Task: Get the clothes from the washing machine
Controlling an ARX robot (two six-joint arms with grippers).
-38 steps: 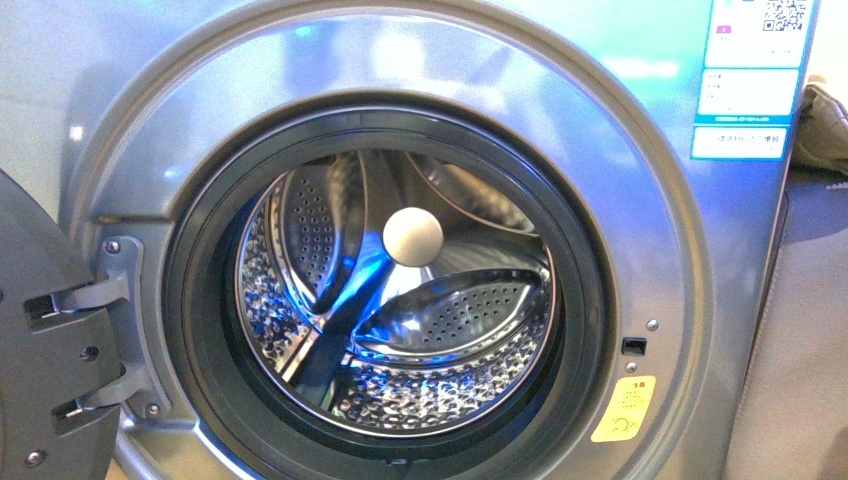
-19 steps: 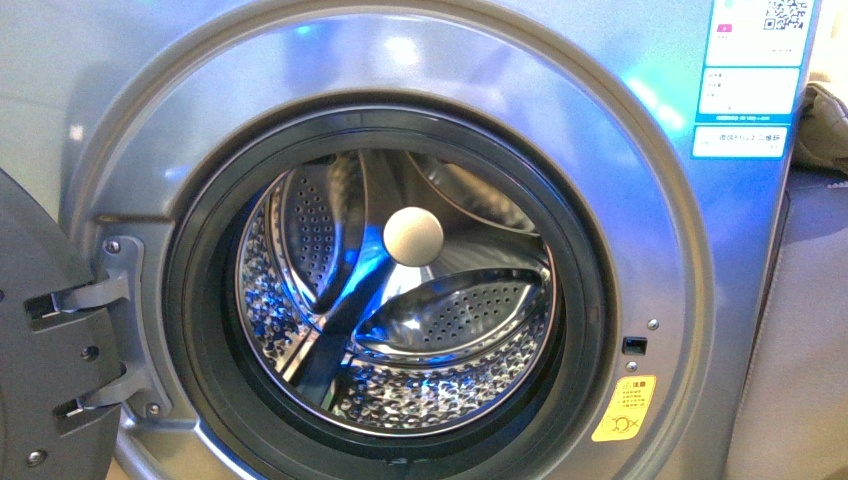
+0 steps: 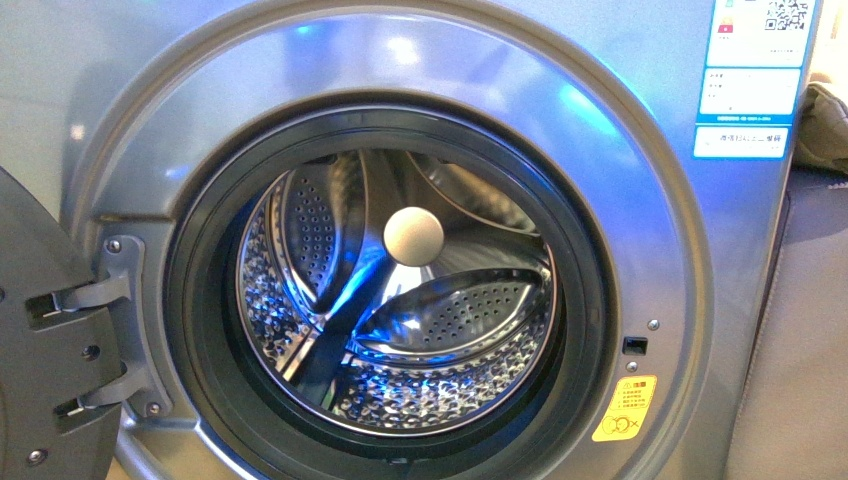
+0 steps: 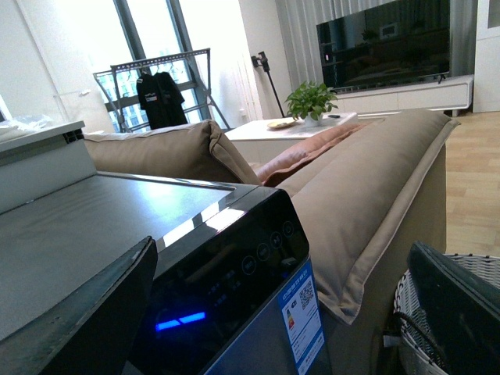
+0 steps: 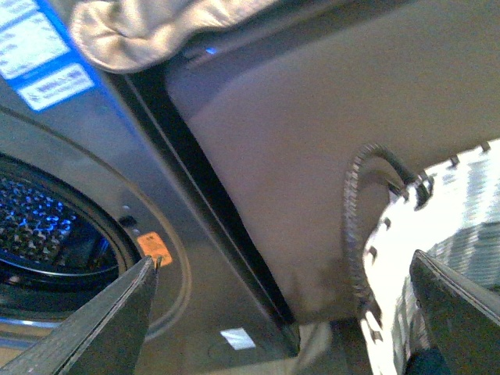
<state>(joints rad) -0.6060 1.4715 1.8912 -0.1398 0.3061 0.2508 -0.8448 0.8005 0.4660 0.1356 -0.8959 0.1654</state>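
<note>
The grey washing machine (image 3: 640,200) fills the front view, its porthole door (image 3: 50,360) swung open at the left. The perforated steel drum (image 3: 400,300) shows only bare metal and a white round hub (image 3: 413,236); no clothes show in it. Neither gripper is in the front view. My left gripper (image 4: 273,328) is open and empty, above the machine's black top panel (image 4: 226,258). My right gripper (image 5: 281,328) is open and empty, between the machine's front (image 5: 94,195) and the woven basket (image 5: 437,203). A small dark blue patch (image 5: 428,364) by one finger is too unclear to name.
A beige sofa (image 4: 375,180) stands against the machine's side. The grey-and-white woven basket (image 4: 414,328) sits beside it. A light crumpled sofa cushion lies beside the machine, also at the front view's right edge (image 3: 825,120). The yellow sticker (image 3: 624,408) is at the lower right.
</note>
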